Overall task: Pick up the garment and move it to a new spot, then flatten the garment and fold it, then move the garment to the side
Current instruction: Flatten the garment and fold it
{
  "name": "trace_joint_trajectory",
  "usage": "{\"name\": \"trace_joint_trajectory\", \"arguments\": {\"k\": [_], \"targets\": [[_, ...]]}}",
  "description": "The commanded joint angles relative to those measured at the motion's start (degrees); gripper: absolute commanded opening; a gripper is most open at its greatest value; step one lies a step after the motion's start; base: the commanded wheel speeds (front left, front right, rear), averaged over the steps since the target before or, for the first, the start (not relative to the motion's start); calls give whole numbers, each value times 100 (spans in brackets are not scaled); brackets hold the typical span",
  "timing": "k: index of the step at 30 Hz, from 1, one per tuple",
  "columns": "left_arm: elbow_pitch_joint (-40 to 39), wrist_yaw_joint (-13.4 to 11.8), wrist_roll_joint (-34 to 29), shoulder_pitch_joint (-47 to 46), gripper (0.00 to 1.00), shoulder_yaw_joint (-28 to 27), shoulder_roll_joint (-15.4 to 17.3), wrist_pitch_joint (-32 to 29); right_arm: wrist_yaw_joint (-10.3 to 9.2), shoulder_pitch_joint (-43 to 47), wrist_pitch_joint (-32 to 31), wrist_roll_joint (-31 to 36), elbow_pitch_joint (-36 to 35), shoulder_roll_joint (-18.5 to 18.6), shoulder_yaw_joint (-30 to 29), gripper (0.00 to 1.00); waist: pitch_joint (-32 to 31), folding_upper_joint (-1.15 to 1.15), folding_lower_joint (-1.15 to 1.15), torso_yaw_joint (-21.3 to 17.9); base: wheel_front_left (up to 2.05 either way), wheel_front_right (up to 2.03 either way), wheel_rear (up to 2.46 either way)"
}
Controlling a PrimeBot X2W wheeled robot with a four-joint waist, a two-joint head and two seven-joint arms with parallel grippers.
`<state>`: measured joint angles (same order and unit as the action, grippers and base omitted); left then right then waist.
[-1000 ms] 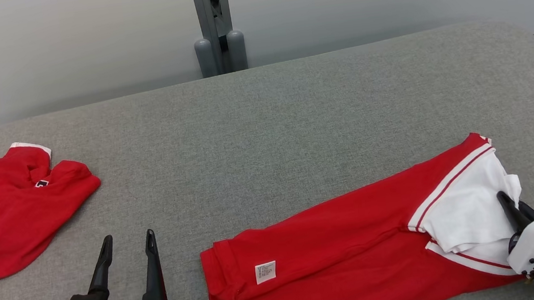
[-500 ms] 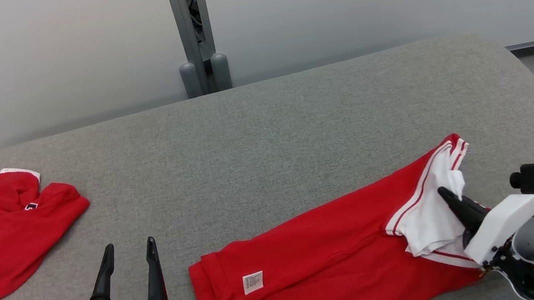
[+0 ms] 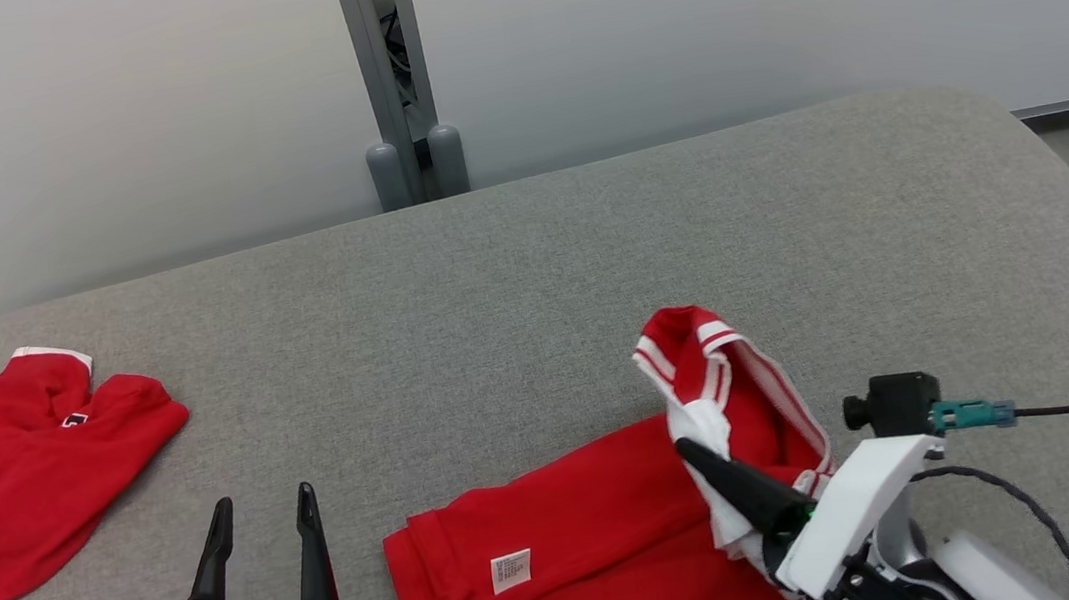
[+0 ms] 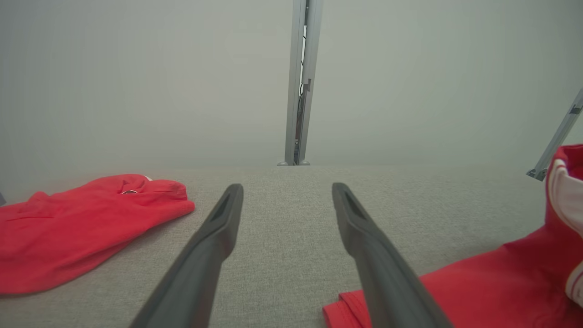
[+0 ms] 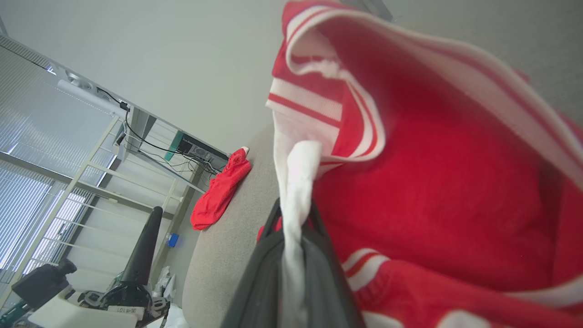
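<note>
Right gripper (image 3: 690,447) clamped on garment (image 3: 571,527) end, now lifted leftward over its red body; left gripper (image 3: 262,499) fingers apart.

a robotics lab or test room is suggested. a grey fabric-covered table (image 3: 531,270) is set against a bare pale wall (image 3: 121,116), and an aluminium profile post (image 3: 387,65) is seen at the top centre of the head view. at the left of the right wrist view, window blinds (image 5: 27,136), a metal frame (image 5: 86,185) and loose cables (image 5: 155,148) led to a mounted box (image 5: 196,149) are shown.
</note>
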<state>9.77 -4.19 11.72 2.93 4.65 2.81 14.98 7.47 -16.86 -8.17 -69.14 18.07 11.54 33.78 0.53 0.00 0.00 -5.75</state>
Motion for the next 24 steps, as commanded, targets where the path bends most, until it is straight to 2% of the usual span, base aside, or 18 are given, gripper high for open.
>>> {"name": "trace_joint_trajectory", "arguments": {"k": [1, 5, 10, 14, 24], "targets": [[-8, -37, 28, 8, 100, -18, 18, 21, 5, 76, -61, -26, -51, -60, -32, 0, -5, 0, 0, 27, 0, 0, 0], [4, -43, 37, 11, 100, -21, 19, 21, 5, 228, -361, 98, -205, -488, -189, 0, -5, 0, 0, 132, 0, 0, 0], [38, -46, 68, -5, 100, 25, 20, 21, 6, 364, -646, 283, -246, -799, -351, 0, 0, 0, 0, 328, 0, 0, 0], [58, -60, 85, -45, 100, 66, 19, 21, 6, 479, -768, 355, -270, -856, -279, 0, 39, 0, 0, 530, 0, 0, 0], [97, -34, 63, -142, 100, 123, 17, 21, 8, 291, -262, 13, 71, -848, 226, 0, 235, 0, 0, 1018, 0, 0, 0]]}}
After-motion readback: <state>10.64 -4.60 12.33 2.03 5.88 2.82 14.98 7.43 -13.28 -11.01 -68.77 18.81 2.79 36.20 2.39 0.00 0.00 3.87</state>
